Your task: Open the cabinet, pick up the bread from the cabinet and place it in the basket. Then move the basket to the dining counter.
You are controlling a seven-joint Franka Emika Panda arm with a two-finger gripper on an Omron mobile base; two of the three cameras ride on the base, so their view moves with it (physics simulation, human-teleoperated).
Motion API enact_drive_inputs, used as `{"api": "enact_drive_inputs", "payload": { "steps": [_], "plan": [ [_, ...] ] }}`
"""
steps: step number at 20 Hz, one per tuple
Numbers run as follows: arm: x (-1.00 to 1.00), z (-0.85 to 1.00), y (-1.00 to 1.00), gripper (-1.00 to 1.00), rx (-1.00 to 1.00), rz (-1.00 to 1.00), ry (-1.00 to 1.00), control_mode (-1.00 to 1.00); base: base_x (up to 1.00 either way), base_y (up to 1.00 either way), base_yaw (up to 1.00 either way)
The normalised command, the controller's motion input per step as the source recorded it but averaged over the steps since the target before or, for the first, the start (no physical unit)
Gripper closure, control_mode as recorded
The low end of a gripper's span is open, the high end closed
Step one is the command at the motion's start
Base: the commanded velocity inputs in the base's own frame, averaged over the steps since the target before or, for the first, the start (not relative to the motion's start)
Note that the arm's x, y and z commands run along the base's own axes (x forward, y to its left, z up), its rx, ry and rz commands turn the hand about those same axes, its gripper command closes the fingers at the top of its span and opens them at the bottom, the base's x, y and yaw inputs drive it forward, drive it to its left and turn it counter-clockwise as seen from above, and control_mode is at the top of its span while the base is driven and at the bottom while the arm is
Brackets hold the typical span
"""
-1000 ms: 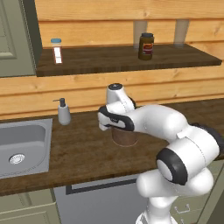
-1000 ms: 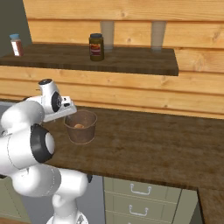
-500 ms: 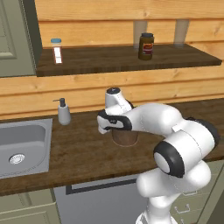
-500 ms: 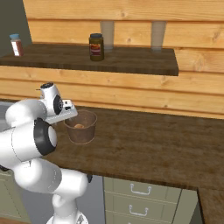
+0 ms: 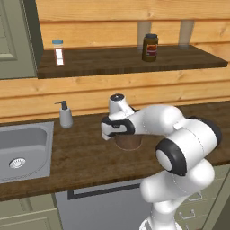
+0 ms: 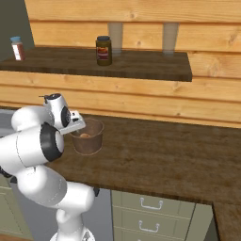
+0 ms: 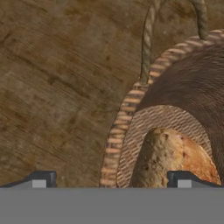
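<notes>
The brown woven basket (image 5: 129, 142) (image 6: 88, 139) stands on the dark wood counter (image 6: 155, 155) with the golden-brown bread (image 6: 84, 135) (image 7: 175, 155) lying inside it. My gripper (image 5: 119, 133) (image 6: 77, 130) (image 7: 116, 180) is open and points down over the basket's left rim. One fingertip (image 7: 41, 179) is outside the rim and the other (image 7: 190, 179) is over the bread, and nothing is gripped. An open wall shelf is above, with a grey-green cabinet to the left. The dining counter is out of view.
A dark jar (image 5: 150, 47) (image 6: 103, 50) and a small capped bottle (image 5: 58, 51) (image 6: 17, 48) stand on the wall shelf. A soap dispenser (image 5: 66, 116) sits beside the steel sink (image 5: 22, 150) on the left. Grey-green drawers (image 6: 150, 214) lie below the counter.
My hand has come down a little over the basket's left rim. Basket, bread and everything on the shelf stay where they were.
</notes>
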Motion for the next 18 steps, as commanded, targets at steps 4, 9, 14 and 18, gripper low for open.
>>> {"api": "enact_drive_inputs", "payload": {
  "steps": [4,9,14,18],
  "plan": [
    [0.02,-0.14,0.00,-1.00,0.00,0.01,0.00,-1.00,0.00,0.00,0.00],
    [0.00,-0.10,0.00,1.00,0.00,0.01,0.00,-1.00,0.00,0.00,0.00],
    [0.00,-0.06,0.00,1.00,0.01,0.00,0.00,-1.00,0.00,0.00,0.00],
    [0.03,-0.11,0.00,1.00,0.00,0.01,-0.07,-1.00,0.00,0.00,0.00]
  ]
}}
